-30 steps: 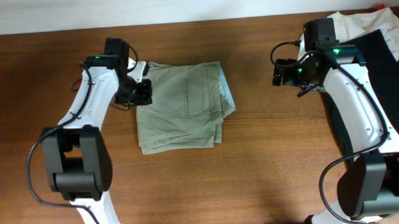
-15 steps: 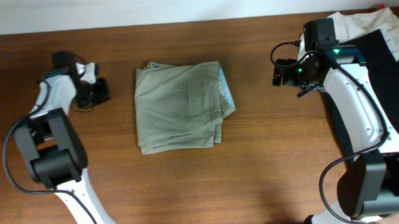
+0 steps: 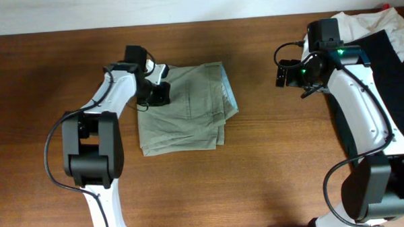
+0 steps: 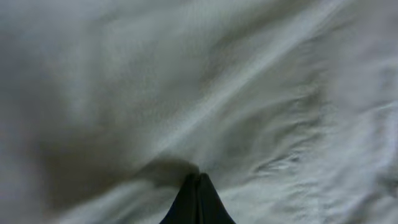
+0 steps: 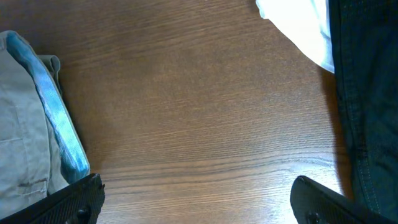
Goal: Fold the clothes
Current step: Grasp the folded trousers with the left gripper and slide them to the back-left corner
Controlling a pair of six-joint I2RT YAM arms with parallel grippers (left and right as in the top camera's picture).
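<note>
Left gripper (image 3: 159,95), closed, is being pressed into the cloth (image 3: 188,110) beneath it; the fold risks being dragged apart. Right gripper (image 5: 196,194) is being held open.

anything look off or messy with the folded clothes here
Slightly. The folded green garment is not square: a light blue inner layer pokes out along its right edge, and its layers are staggered at the bottom right corner.
</note>
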